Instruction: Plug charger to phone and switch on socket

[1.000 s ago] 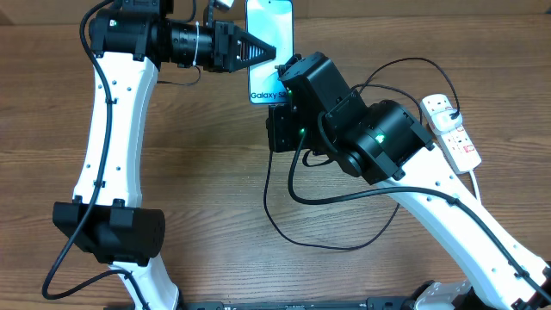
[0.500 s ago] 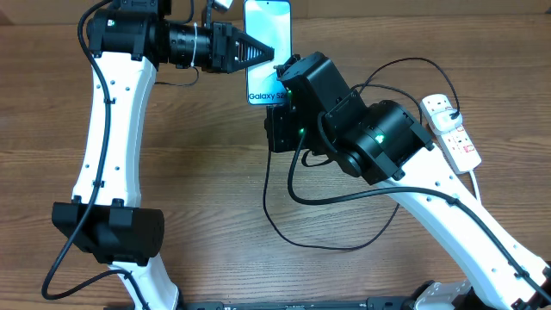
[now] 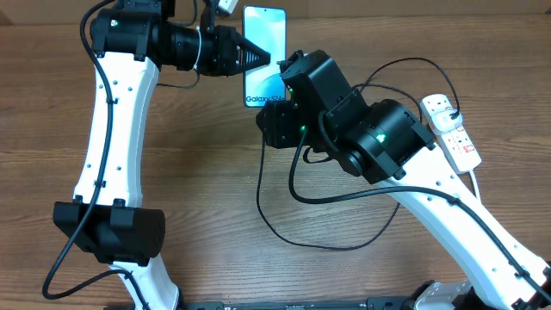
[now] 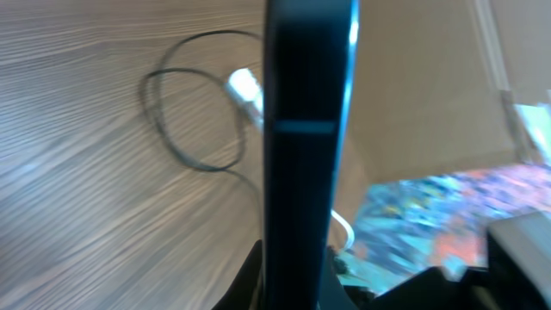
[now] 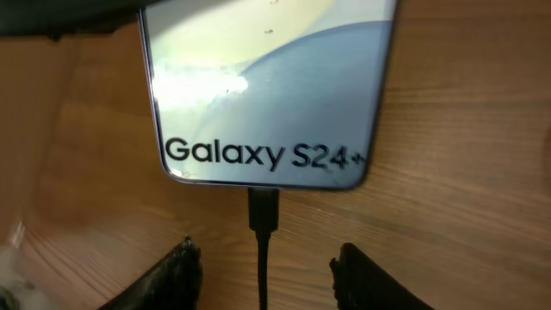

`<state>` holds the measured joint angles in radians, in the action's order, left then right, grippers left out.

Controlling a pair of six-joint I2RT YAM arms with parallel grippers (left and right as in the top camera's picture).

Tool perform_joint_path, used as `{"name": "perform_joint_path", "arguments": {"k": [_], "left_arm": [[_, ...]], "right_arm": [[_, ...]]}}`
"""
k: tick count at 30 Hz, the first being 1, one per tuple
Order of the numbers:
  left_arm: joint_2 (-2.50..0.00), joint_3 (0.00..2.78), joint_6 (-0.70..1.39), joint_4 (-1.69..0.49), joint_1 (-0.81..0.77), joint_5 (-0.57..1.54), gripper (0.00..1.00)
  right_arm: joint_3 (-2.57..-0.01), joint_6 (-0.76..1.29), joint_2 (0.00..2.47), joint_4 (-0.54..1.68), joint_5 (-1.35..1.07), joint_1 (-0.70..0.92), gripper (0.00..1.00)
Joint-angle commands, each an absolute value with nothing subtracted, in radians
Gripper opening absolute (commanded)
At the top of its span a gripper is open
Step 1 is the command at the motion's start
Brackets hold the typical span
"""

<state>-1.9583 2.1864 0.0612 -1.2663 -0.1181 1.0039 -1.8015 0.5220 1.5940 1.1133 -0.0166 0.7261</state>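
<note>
The phone (image 3: 263, 53) is lit blue-teal and held off the table by its left long edge, with my left gripper (image 3: 258, 58) shut on it. Seen edge-on in the left wrist view, the phone (image 4: 306, 129) is a dark bar rising from between the gripper (image 4: 297, 280) jaws. The charger's small plug tip (image 5: 263, 209) sits in the phone's (image 5: 267, 86) bottom edge, under the "Galaxy S24+" text. My right gripper (image 5: 267, 271) stands open just below, its fingers (image 5: 176, 275) clear of the cable on both sides. The black cable (image 3: 293, 234) loops over the table to the white socket (image 3: 454, 131).
The socket lies at the table's right edge with its thick white cord (image 3: 482, 194) trailing toward the front. My right arm (image 3: 379, 142) crosses the middle of the table. A thin looped wire (image 4: 189, 120) with a white end lies on the wood behind the phone.
My right gripper has opened and let go of the charger's plug tip, which stays in the phone. The left gripper has carried the phone slightly left and toward the front.
</note>
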Motion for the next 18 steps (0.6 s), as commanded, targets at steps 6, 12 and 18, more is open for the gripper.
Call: {"name": "perform_joint_path", "arguments": {"k": [6, 12, 18], "left_arm": [[-1.968, 2.180, 0.056, -1.345, -0.154, 0.768, 0.04], [-2.049, 2.147, 0.055, -1.398, -0.178, 0.726, 0.04], [-2.218, 2.144, 0.017, -1.404, -0.205, 0.726, 0.04]], "right_arm": [[-1.822, 0.524, 1.578, 1.161, 0.105, 0.702, 0.87], [-1.822, 0.529, 1.578, 1.218, 0.104, 0.620, 0.87], [-1.821, 0.527, 1.578, 1.299, 0.076, 0.503, 0.87]]}}
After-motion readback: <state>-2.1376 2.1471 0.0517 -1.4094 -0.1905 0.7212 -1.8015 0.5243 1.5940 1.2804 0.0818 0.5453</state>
